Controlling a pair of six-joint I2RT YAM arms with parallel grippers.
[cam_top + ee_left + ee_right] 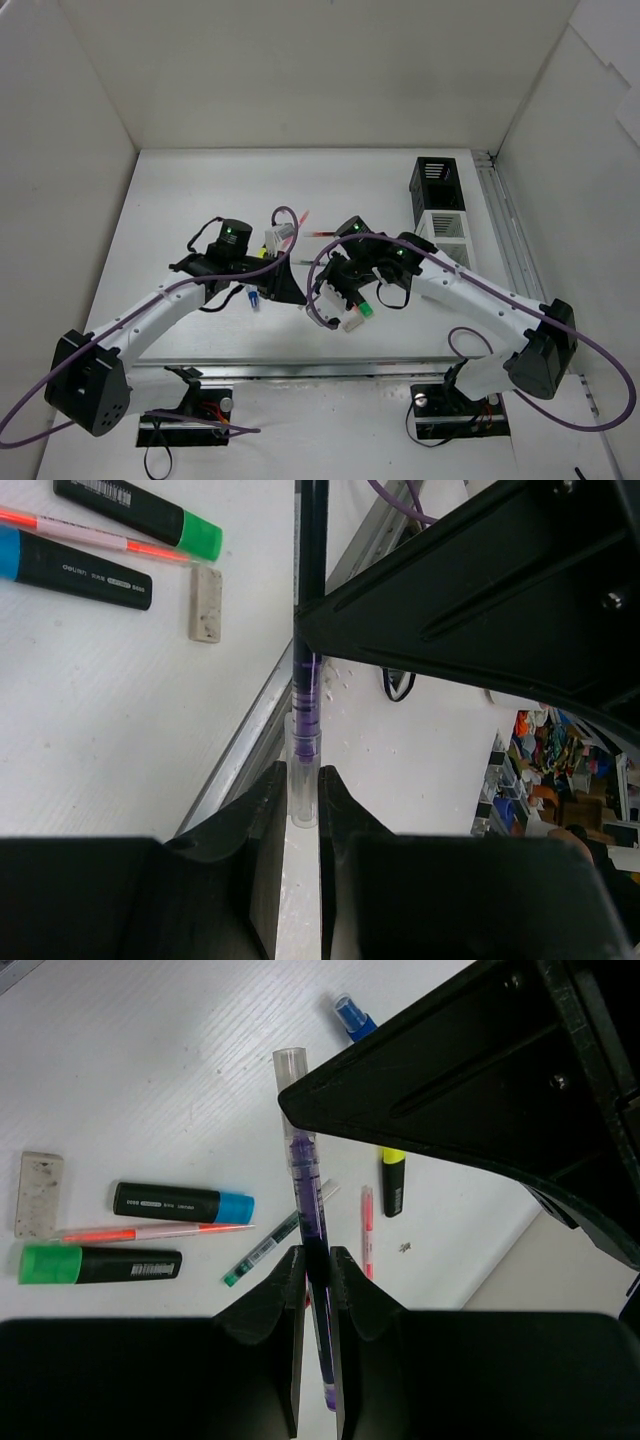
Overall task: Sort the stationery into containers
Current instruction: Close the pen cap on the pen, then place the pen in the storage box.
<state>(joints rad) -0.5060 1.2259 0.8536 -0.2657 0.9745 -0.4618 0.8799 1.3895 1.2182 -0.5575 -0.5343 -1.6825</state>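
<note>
I see both arms meeting mid-bench (180, 200), sharing one purple pen (305, 1175). My left fingers (270, 790) are clamped tight on its clear end, and my right fingers (290, 1270) are pinched just as narrowly on its dark end, so the pen spans between them, lifted off the surface. Below lie a green highlighter (100, 1263), a blue highlighter (185, 1203), a red pen (150, 1231) and an eraser (40, 1192). The black container (437, 185) and white container (444, 232) stand side by side, far right.
</note>
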